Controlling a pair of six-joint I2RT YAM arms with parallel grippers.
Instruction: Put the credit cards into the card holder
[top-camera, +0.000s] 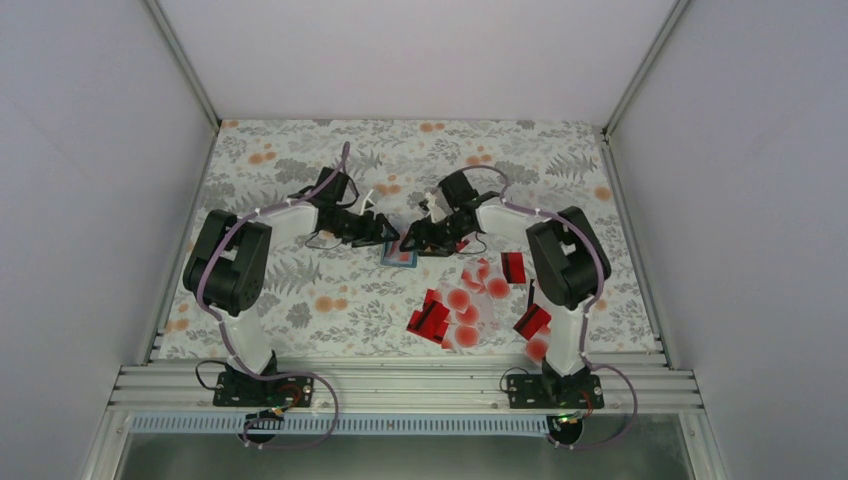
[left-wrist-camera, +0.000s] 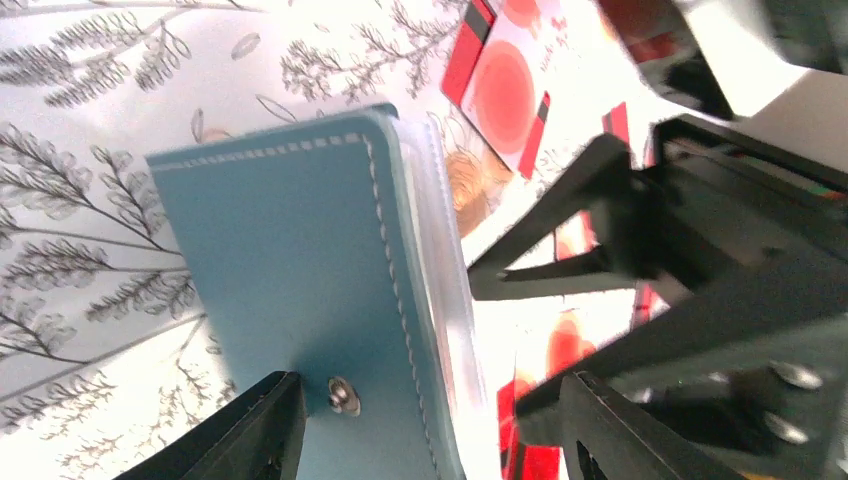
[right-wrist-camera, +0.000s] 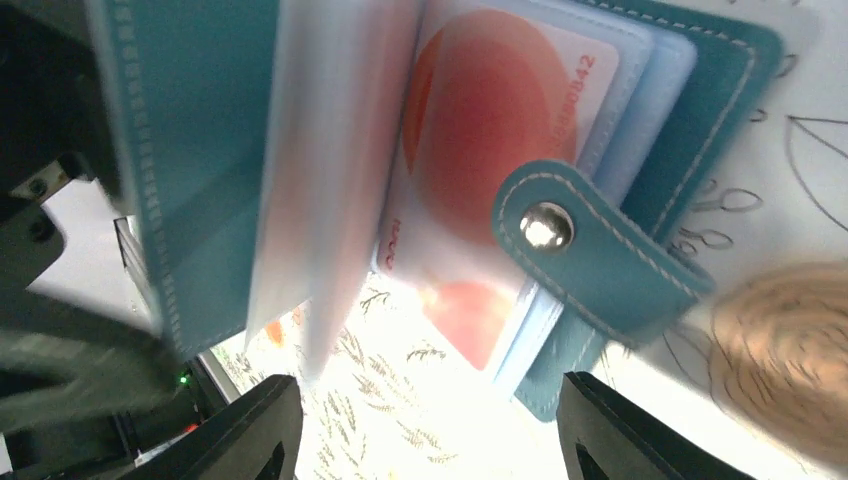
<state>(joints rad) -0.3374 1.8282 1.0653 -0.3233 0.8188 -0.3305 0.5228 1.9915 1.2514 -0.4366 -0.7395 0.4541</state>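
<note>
The teal card holder (top-camera: 400, 256) lies open on the tablecloth between both grippers. In the left wrist view its raised cover (left-wrist-camera: 290, 270) with the snap stands between my left gripper's (left-wrist-camera: 430, 440) wide-apart jaws, the left fingertip (left-wrist-camera: 255, 425) right by it. My left gripper (top-camera: 385, 232) is open. In the right wrist view a pale credit card with a red dot (right-wrist-camera: 480, 120) sits in the holder's (right-wrist-camera: 700, 110) inner sleeve, under the snap strap (right-wrist-camera: 590, 250). My right gripper (right-wrist-camera: 430, 440) is open and empty above it (top-camera: 418, 240). Loose credit cards (top-camera: 462, 305) lie in front.
More red cards (top-camera: 532, 322) lie at the right (top-camera: 513, 267) and near the right arm, and more at the pile's left (top-camera: 430, 318). The right arm's black gripper body fills the right side of the left wrist view (left-wrist-camera: 720, 300). White walls enclose the table.
</note>
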